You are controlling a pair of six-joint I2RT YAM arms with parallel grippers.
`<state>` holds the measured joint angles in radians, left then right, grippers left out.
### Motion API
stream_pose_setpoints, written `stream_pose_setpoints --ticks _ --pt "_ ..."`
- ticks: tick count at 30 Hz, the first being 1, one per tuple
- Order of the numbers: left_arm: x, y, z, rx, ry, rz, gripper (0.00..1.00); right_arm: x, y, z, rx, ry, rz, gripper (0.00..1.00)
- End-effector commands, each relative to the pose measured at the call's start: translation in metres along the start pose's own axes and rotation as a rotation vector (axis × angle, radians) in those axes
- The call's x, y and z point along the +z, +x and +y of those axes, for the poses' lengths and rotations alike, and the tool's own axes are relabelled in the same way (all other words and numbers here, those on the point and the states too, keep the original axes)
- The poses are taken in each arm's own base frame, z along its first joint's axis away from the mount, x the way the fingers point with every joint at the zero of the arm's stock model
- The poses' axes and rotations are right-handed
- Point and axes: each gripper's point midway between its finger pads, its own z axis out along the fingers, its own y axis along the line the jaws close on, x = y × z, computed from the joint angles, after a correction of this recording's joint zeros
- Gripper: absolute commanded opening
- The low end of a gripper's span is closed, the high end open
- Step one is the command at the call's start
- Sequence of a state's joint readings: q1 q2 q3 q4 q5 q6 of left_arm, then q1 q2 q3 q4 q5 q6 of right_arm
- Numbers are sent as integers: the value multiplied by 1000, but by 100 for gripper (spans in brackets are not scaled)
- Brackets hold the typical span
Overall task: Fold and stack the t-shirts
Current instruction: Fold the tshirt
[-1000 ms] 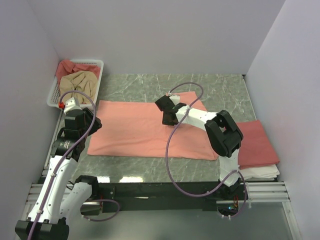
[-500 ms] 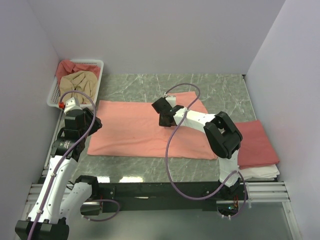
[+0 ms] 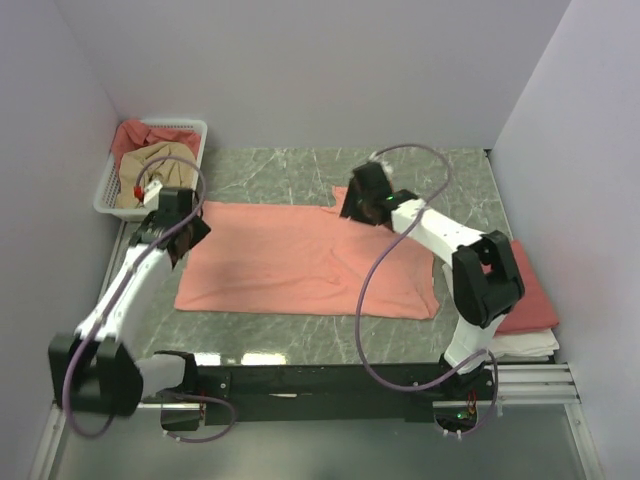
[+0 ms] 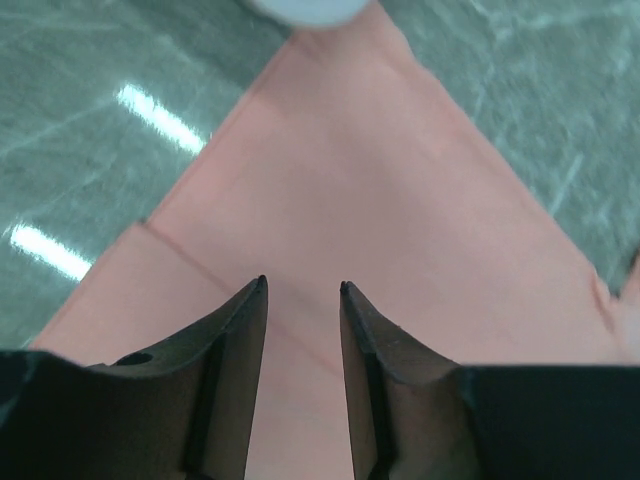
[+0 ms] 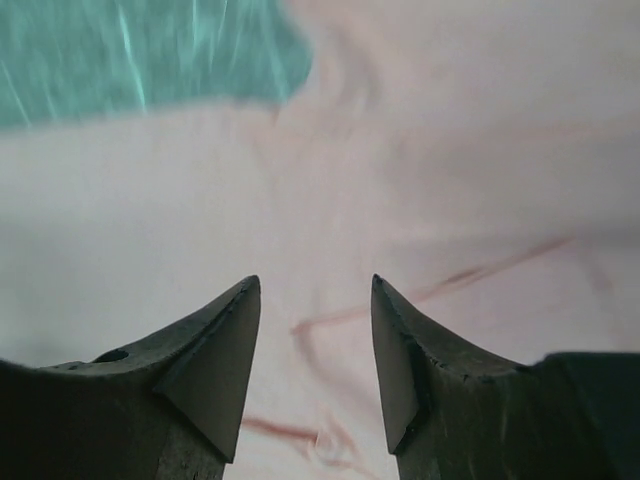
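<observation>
Pink shirt (image 3: 290,262) lies spread flat mid-table (image 3: 280,175), a sleeve sticking out at the far edge. Left gripper (image 3: 176,245) is over its far-left corner, fingers slightly parted with nothing between them. Right gripper (image 3: 352,208) is over the far edge by the sleeve, jaws apart and empty. The right wrist view is blurred, but the gripper is clear of the cloth.

Basket (image 3: 105,190) at far left holds a crumpled beige shirt (image 3: 150,160) and a red shirt (image 3: 135,135); the left arm crosses its near end. At near right, a folded red shirt (image 3: 530,295) sits on a white layer (image 3: 525,345), partly hidden by the right arm.
</observation>
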<state>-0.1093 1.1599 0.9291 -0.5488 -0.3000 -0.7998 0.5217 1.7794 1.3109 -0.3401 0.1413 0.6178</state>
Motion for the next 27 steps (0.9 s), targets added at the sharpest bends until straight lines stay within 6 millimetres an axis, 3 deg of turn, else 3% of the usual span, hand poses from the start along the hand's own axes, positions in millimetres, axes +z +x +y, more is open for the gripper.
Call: stream_pose_setpoints --ticks 1,2,3,5,6,7,9,11,12,13,17,27 --pt "36 -35 -16 -137 -94 -124 40 -22 -77 -8 80 -88 -185 55" --pt "41 -49 -23 -157 -118 -156 40 -22 -84 -13 100 -88 -201 55" --pt "66 -37 -18 -138 -193 -113 40 -23 -91 -14 126 -101 -204 55" --pt "80 -50 -30 -143 -228 -125 38 -25 -109 -20 158 -122 -242 54" --pt "102 -39 -25 -122 -283 -99 38 -28 -113 -22 170 -129 -256 54" --pt "107 -50 -36 -131 -278 -117 38 -30 -118 -23 178 -135 -267 54" --pt "132 -42 -36 -96 -319 -92 38 -37 -129 -25 210 -163 -283 54" --pt "140 -53 -46 -90 -328 -104 38 -45 -136 -22 217 -202 -298 54" --pt "152 -48 -42 -68 -363 -94 38 -48 -136 -21 215 -211 -301 54" --pt "155 -59 -51 -72 -353 -116 39 -51 -137 -20 212 -219 -308 54" --pt "174 -62 -55 -51 -384 -129 39 -62 -138 -19 189 -242 -338 54" --pt "227 -32 -51 -66 -463 -68 41 -57 -127 -28 143 -269 -294 54"
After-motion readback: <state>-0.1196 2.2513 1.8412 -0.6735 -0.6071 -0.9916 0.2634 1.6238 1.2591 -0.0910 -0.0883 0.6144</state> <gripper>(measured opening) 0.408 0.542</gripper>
